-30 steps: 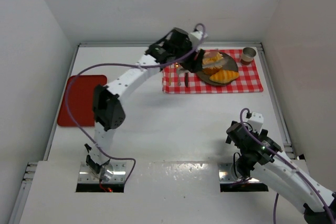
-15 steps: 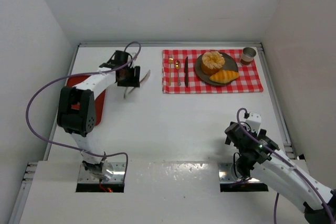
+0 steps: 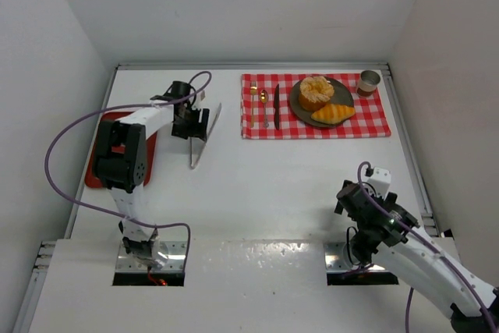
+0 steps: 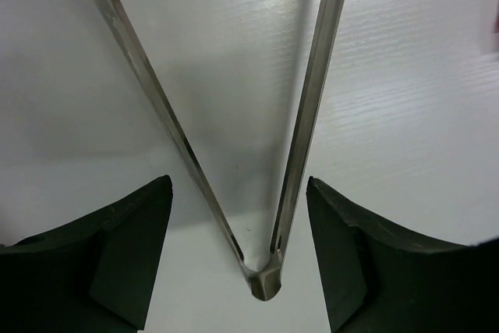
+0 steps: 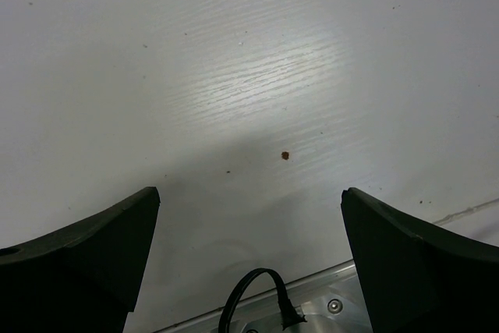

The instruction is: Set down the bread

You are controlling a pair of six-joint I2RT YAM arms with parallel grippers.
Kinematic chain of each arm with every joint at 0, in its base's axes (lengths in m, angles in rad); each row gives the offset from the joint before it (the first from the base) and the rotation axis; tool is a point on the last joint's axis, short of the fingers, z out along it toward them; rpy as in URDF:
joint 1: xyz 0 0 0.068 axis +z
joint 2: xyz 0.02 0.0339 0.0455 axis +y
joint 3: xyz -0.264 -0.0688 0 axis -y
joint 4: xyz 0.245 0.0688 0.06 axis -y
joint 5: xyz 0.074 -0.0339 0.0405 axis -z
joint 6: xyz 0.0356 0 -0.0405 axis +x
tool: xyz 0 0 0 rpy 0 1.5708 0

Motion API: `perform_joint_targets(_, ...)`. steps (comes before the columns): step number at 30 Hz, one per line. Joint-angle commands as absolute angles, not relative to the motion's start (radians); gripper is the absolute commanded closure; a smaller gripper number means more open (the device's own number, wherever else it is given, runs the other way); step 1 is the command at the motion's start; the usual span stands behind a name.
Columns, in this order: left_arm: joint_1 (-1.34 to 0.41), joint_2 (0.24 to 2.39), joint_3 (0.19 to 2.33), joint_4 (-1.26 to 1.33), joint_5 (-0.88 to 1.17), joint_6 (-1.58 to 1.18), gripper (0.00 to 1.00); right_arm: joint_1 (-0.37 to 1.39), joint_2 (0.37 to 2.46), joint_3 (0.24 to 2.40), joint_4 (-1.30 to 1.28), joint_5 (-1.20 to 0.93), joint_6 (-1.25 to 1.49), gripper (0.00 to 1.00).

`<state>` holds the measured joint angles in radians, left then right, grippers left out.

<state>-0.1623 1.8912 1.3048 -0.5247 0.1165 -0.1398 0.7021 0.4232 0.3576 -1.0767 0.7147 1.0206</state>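
Note:
The bread is a round bun (image 3: 316,92) and a croissant (image 3: 333,114), both lying on a grey plate (image 3: 345,91) at the back right. Metal tongs (image 3: 201,139) lie on the white table, far left of the plate. My left gripper (image 3: 195,124) hovers over their hinged end. In the left wrist view the tongs (image 4: 308,115) spread away from the hinge, and my left gripper (image 4: 238,189) is open, its fingers clear of the metal on both sides. My right gripper (image 3: 351,196) stays low near its base, open and empty (image 5: 249,193).
The plate sits on a red checked cloth (image 3: 374,118) with a knife (image 3: 276,105), a fork (image 3: 264,111) and a cup (image 3: 369,81). A red board (image 3: 95,169) lies at the left under my left arm. Walls close the table's sides and back.
My left arm swung from the plate to the left side with the tongs, set them on the table and opened its jaws off them. The right arm has not moved.

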Motion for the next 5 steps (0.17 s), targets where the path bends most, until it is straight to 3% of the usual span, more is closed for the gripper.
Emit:
perform_joint_targets(1, -0.112, 1.894, 1.406, -0.624, 0.205, -0.066, 0.25, 0.700, 0.410, 0.382, -1.158, 0.641, 1.061, 0.01)
perform_joint_targets(5, -0.052, 1.868, 1.465, -0.724, 0.305, -0.038, 0.24, 0.700, 0.410, 0.390, -1.186, 0.646, 1.063, 0.01)
